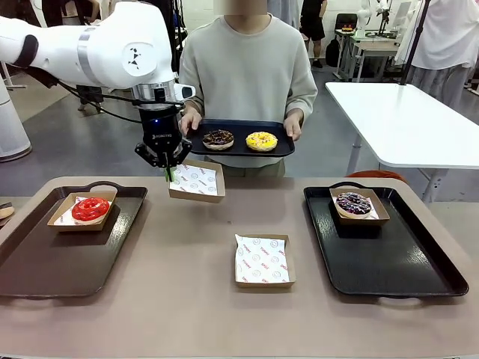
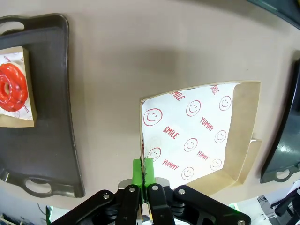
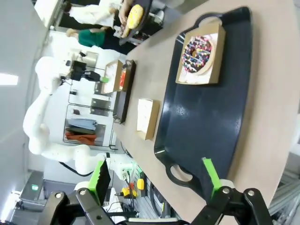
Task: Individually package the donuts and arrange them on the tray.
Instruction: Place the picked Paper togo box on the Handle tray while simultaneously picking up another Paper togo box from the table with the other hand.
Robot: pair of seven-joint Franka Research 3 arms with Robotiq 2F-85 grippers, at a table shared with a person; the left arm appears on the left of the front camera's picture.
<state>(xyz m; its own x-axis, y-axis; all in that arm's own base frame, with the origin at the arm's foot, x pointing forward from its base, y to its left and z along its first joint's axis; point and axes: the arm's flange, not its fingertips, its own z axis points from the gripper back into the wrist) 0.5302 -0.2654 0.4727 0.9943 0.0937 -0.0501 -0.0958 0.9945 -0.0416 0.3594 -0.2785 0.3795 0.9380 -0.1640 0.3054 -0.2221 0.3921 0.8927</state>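
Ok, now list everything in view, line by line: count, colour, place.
Trays: three; left tray dark brown, right tray black, held tray black, carried by the person across the table.
Donuts: four; red donut boxed on the left tray, purple donut boxed on the right tray, chocolate donut and yellow donut on the held tray.
Boxes: four, kraft brown, paper-lined; two under donuts, empty box mid-table, gripped box near the far edge.
Work table: one, tan; white table behind it at the right.
Person's hands: two, on the held tray's ends.
Left claw: shut on the gripped box's edge.
Right claw: open, short of the right tray's near handle.
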